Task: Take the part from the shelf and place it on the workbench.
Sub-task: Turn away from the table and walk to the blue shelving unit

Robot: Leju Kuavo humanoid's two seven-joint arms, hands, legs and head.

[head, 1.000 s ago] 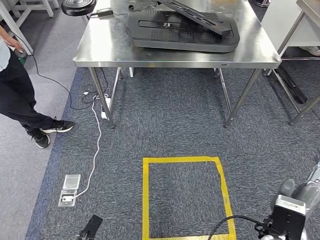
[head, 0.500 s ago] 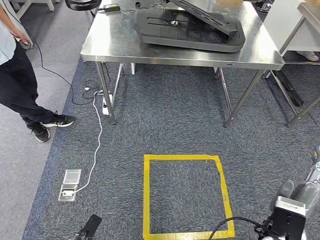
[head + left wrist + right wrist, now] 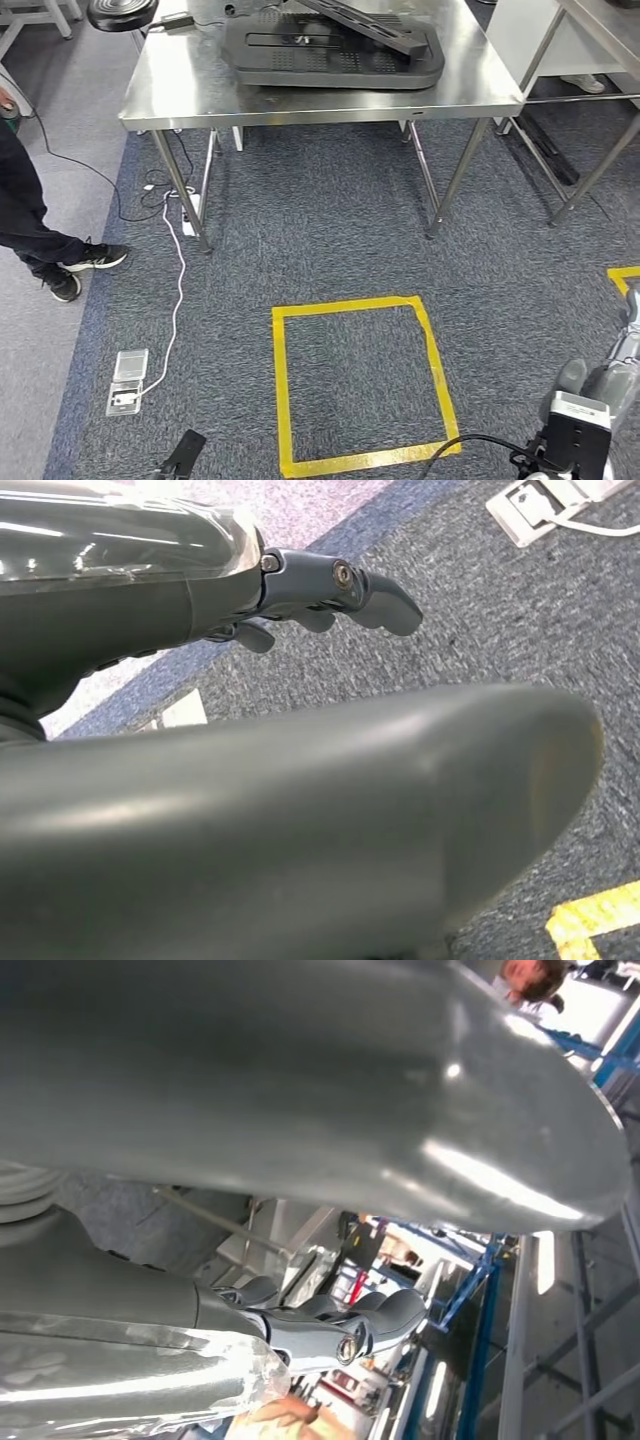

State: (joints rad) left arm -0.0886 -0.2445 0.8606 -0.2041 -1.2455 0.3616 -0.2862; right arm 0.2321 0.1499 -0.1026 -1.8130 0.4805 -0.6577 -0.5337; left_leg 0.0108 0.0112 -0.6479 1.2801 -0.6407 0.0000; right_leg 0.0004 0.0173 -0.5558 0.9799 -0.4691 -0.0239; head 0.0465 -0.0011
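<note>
Well, both hands hang low at the robot's sides with nothing in them. The left hand (image 3: 332, 590) has its dark fingers (image 3: 381, 600) stretched out nearly straight above the carpet, apart from the thick grey thumb, touching nothing. The right hand (image 3: 324, 1325) looks the same, its fingers (image 3: 392, 1312) extended and loose, holding nothing.

A steel counter (image 3: 181, 95) stands ahead, smooth and shiny, on thin legs. A large black moulded part (image 3: 332, 60), flat with perforated patches and a long bar lying tilted across it, rests near the counter's front edge.

Between robot and counter lies a wide stretch of speckled blue-grey carpet (image 3: 332, 210) with a yellow tape square (image 3: 355, 385) marked on it. Left of it, a white cable (image 3: 177, 290) runs to a floor socket (image 3: 124, 380), and a person's legs (image 3: 38, 240) stand at the carpet's edge.
</note>
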